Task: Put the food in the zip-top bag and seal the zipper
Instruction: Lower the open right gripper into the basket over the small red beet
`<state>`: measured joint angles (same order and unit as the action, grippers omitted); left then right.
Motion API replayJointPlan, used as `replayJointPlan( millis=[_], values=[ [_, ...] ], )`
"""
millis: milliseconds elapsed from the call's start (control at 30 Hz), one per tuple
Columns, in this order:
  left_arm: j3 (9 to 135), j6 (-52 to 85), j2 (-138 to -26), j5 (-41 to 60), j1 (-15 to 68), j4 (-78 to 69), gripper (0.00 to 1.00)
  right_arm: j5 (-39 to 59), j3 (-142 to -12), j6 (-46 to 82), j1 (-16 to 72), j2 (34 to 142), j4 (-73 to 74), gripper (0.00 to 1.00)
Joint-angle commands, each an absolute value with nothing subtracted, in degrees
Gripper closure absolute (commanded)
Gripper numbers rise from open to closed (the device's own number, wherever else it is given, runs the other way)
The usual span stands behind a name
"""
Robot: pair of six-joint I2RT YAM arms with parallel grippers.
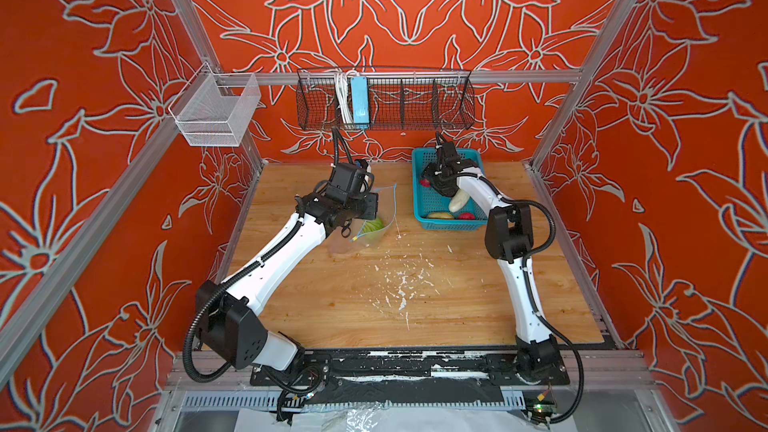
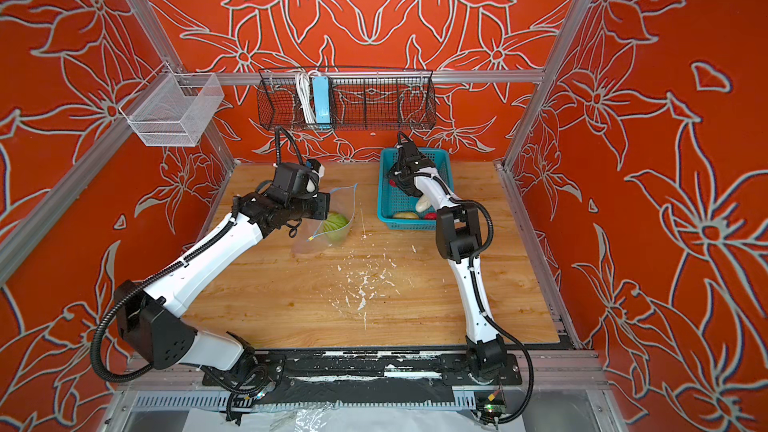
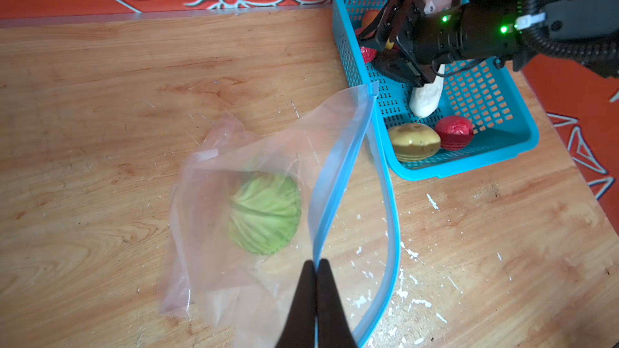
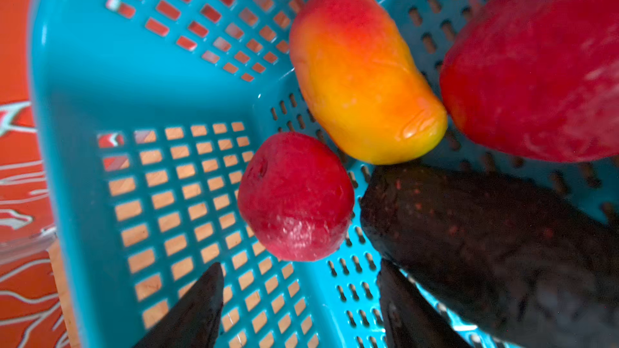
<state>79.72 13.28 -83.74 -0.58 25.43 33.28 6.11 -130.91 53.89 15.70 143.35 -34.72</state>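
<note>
The clear zip-top bag (image 3: 234,162) lies on the wooden table with its mouth held open. A green cabbage (image 3: 264,212) sits inside it. My left gripper (image 3: 316,262) is shut on one lip of the blue zipper (image 3: 341,169), and the other lip bows away toward the basket. My right gripper (image 4: 299,264) hangs open inside the teal basket (image 4: 83,78), just above a round red fruit (image 4: 294,195). Beside that lie an orange-yellow mango (image 4: 361,75), a dark avocado (image 4: 485,246) and a second red fruit. The white radish (image 3: 427,95) and yellow-green fruit (image 3: 414,142) lie at the basket's near end.
The basket (image 1: 419,201) stands at the back right of the table (image 1: 457,305), just right of the bag. White flecks (image 1: 399,280) are scattered mid-table. On the back rail hang a black wire rack (image 1: 415,101) holding a light-blue power strip (image 1: 359,99), and a white mesh bin (image 1: 216,112).
</note>
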Motion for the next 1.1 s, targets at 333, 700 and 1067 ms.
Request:
replayJointPlan(
  millis=[333, 700, 1067],
  values=[
    [80.4, 12.4, -83.6, 1.8, 25.0, 32.8, 1.00, 2.9, -137.4, 61.2, 15.3, 148.4, -33.0, 0.29],
    [80.9, 13.5, -83.8, 1.2, 24.4, 33.6, 1.00, 3.8, -140.1, 63.5, 15.3, 151.4, -33.2, 0.43],
    [81.1, 16.5, -84.0, 2.3, 21.2, 33.9, 1.00, 2.9, -139.3, 64.0, 15.2, 151.1, -31.8, 0.48]
  ],
)
